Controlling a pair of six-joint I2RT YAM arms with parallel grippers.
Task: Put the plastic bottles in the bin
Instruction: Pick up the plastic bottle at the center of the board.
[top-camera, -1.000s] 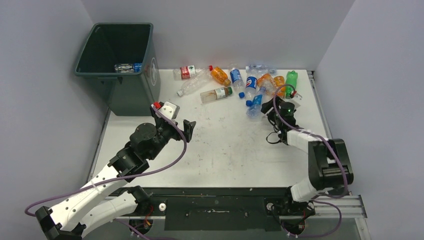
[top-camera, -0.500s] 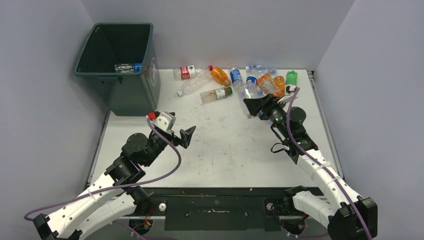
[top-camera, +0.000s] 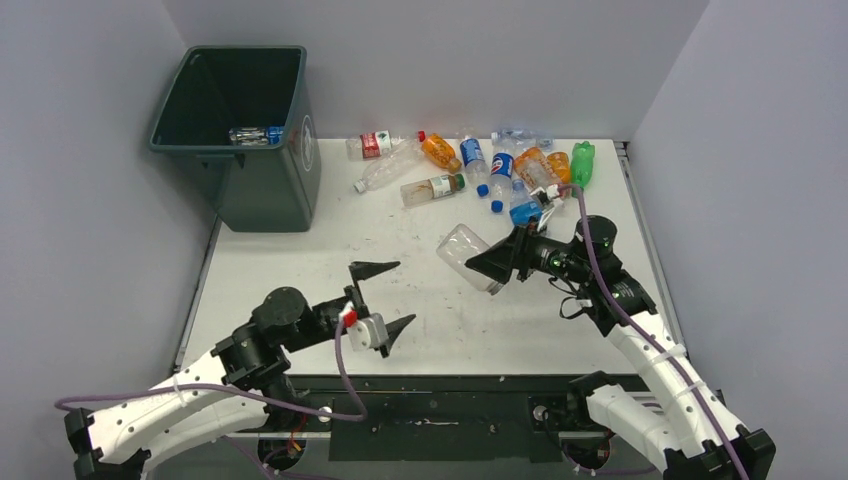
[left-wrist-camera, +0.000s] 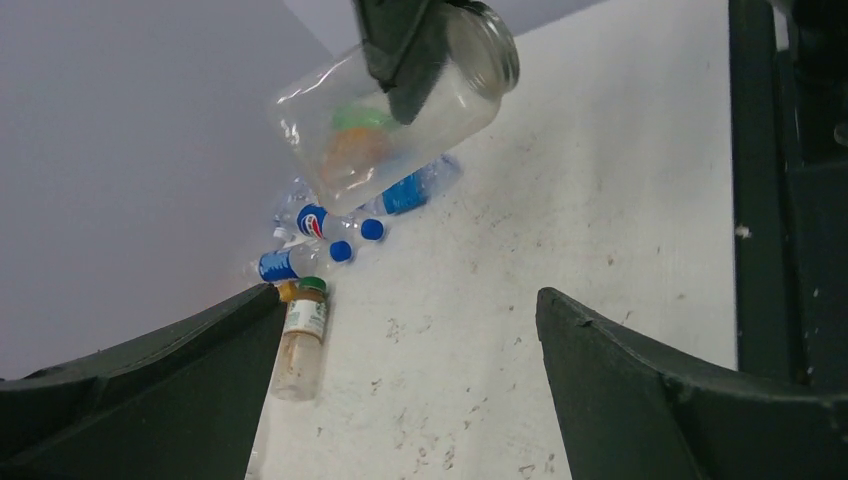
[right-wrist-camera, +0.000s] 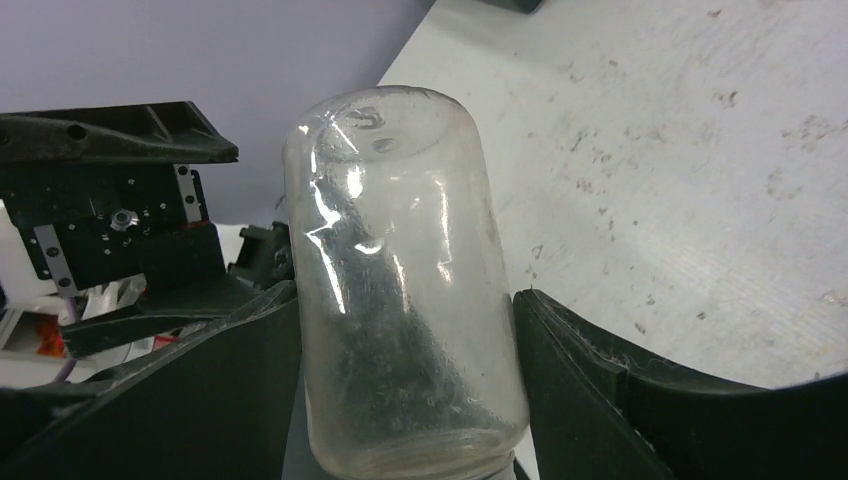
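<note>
Nearest the arms' bases, the left pincer (top-camera: 385, 297) hovers wide open and empty over the white bench (top-camera: 450, 325); just beyond it, the right pincer (top-camera: 492, 266) is clamped partway closed on a clear bottle (top-camera: 460, 247) held tilted off the surface, base toward the left arm. Farther back, the other plastic bottles (top-camera: 480, 165) lie strewn along the far edge; the bin (top-camera: 265, 190) stands at the far left corner, one bottle (top-camera: 255, 134) inside.

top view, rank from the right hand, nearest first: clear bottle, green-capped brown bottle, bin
1. clear bottle, gripped in the right hand
2. green-capped brown bottle, lying toward the far edge
3. bin, at the far left
</note>
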